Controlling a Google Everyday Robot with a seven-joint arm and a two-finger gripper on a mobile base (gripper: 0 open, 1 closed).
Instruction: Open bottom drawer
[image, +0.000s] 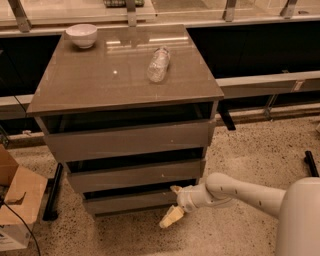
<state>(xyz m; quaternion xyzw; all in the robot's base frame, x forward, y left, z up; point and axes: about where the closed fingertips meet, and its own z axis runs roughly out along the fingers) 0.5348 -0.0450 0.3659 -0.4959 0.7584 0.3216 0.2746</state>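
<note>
The bottom drawer (127, 202) is the lowest of three taupe-grey fronts on the small cabinet, with a dark gap above its top edge. My gripper (173, 204) is at the right end of that front, reaching in from the right. It is open. The upper fingertip (175, 189) is at the drawer's top edge by the gap. The lower fingertip (170, 218) hangs below the front, near the floor. The drawer's interior is hidden.
On the cabinet top (90, 82) a plastic bottle (158, 64) lies on its side and a white bowl (82, 35) stands at the back left. A cardboard box (15, 202) sits on the floor at the left. Speckled floor lies at the right and front.
</note>
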